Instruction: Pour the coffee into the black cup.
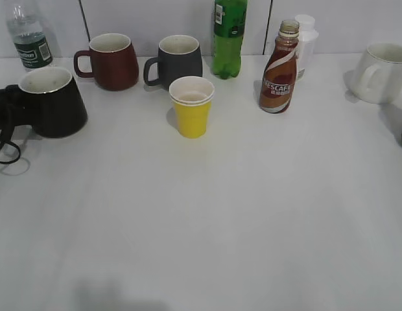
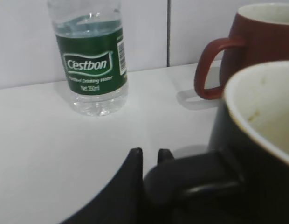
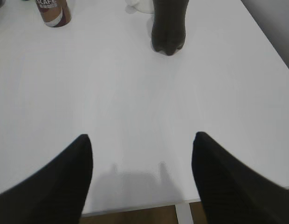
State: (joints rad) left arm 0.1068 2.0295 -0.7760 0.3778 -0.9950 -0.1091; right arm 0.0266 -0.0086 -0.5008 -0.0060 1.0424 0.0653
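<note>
Left tool (image 2: 149, 161) grips the loop handle of the black mug (image 1: 53, 102), its two dark fingers pinched on the handle in the left wrist view; right tool (image 3: 141, 154) hangs above bare tabletop (image 1: 220, 214) with its fingers spread wide and nothing between them. Counting across the exterior view: four mugs, one paper cup, and four bottles. The mugs are the black one at the far left, a maroon mug (image 1: 110, 61) and a dark grey mug (image 1: 177, 59) side by side along the back wall, and a white mug (image 1: 381, 72) at the far right. One yellow paper cup (image 1: 191, 106) stands just in front of the grey mug. The bottles are a water bottle (image 1: 29, 39) with a green label at the back left, a green soda bottle (image 1: 229, 37), a small white bottle (image 1: 307, 45), and the coffee bottle (image 1: 279, 68) just in front of the white one. The coffee bottle stands upright, right of centre, well apart from the black mug; it is slim and brown with a curved waist, a white swirl, a red-brown label and an uncapped narrow neck. The black mug is glossy, wider at its base, off-white inside, with a few faint specks on its inner wall.
</note>
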